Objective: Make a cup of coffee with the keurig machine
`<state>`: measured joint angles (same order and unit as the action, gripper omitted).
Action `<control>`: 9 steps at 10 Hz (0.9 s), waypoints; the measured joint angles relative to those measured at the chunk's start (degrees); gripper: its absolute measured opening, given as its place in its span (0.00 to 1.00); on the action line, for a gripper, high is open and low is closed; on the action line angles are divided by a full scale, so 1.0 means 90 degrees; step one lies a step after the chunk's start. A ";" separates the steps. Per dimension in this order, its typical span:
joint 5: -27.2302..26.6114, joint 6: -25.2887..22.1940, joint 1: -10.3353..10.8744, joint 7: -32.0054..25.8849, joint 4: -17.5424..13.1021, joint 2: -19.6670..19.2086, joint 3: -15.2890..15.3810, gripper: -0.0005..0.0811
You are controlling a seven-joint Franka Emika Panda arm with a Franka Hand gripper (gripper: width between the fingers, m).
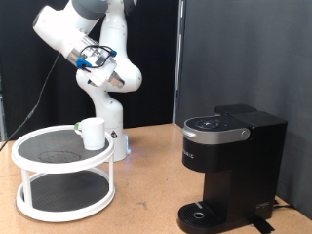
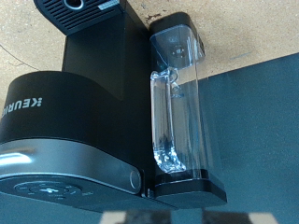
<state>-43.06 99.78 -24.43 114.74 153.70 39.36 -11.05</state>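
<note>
The cup [image 1: 93,133] is a small white mug standing on the top shelf of a round white two-tier rack [image 1: 39,166] at the exterior view's left. The keurig machine [image 1: 229,166] is black and stands at the exterior view's right with its lid down. The wrist view shows the machine [image 2: 84,93] from above, with its clear water tank [image 2: 177,103] at its side. The gripper [image 1: 104,64] is raised high above the rack, well apart from the cup and the machine. Its fingertips show at the bottom edge of the wrist view.
The robot's white base [image 1: 112,132] stands just behind the rack. A small green object [image 1: 78,126] sits next to the cup on the rack. Everything rests on a wooden table [image 1: 146,195], with a dark curtain behind.
</note>
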 joint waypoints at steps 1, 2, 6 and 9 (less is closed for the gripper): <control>0.0129 0.0030 0.0000 -0.0006 0.0003 -0.0027 0.0006 0.01; 0.0257 0.0035 -0.0012 -0.0045 0.0004 -0.0051 -0.0009 0.01; 0.0293 -0.0772 -0.0141 -0.0613 -0.0241 -0.0059 -0.0988 0.01; 0.0718 -0.1152 -0.0332 -0.0679 -0.0488 -0.0086 -0.1618 0.01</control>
<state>-36.59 89.41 -27.42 108.62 149.31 38.59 -25.62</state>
